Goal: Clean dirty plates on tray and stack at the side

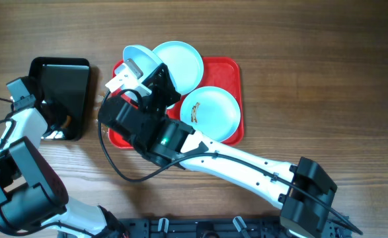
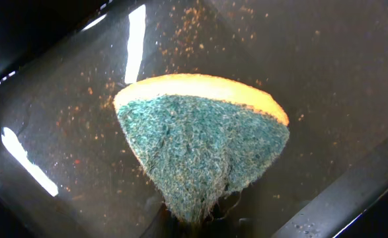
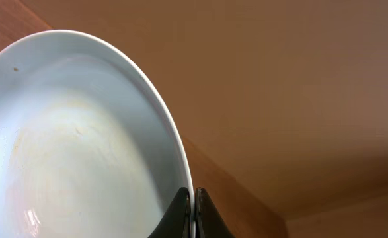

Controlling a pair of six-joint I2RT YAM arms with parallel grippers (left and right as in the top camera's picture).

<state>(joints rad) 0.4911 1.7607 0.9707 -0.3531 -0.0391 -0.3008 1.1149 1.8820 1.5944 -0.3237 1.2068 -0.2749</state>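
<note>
White plate [image 3: 81, 152], faint yellow smear, tilted | right gripper [image 3: 194, 213] pinches rim | left gripper [image 1: 59, 126] clamps sponge [image 2: 200, 145]

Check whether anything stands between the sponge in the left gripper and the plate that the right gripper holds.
Nothing visible does. The sponge is over the black tray, the held plate tilts above the red tray's left end; only the black tray's wall and bare table lie between.

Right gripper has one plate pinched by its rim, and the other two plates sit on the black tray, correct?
Not quite. The right gripper does pinch a plate by its rim, but the other two plates rest on the red tray, not the black tray. The overhead view shows it.
</note>
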